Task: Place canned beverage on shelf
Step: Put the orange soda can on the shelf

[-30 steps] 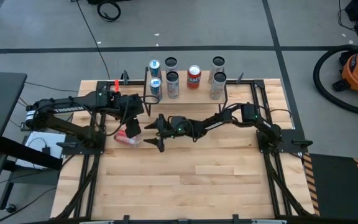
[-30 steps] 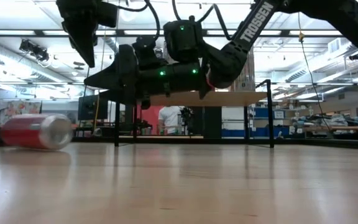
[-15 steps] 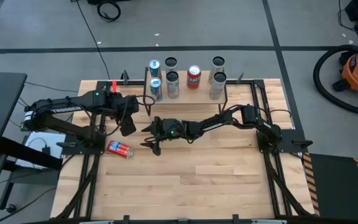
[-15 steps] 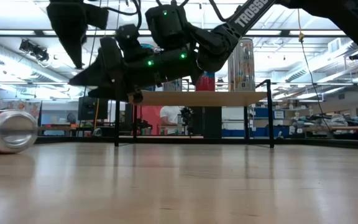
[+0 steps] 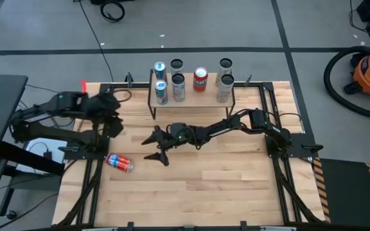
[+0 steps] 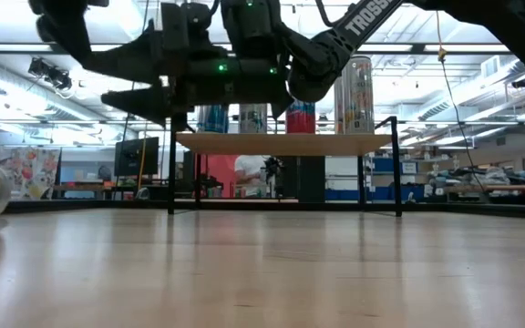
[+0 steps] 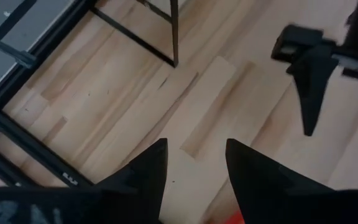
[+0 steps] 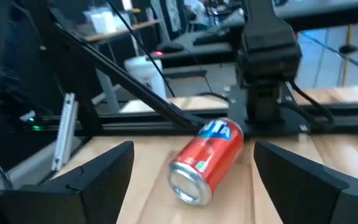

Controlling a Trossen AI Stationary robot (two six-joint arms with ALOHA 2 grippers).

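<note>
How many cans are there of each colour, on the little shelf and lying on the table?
Red cans: 2, one standing on the shelf and one lying on the table
Blue-and-white cans: 2
Silver cans: 4
Total: 8 cans
</note>
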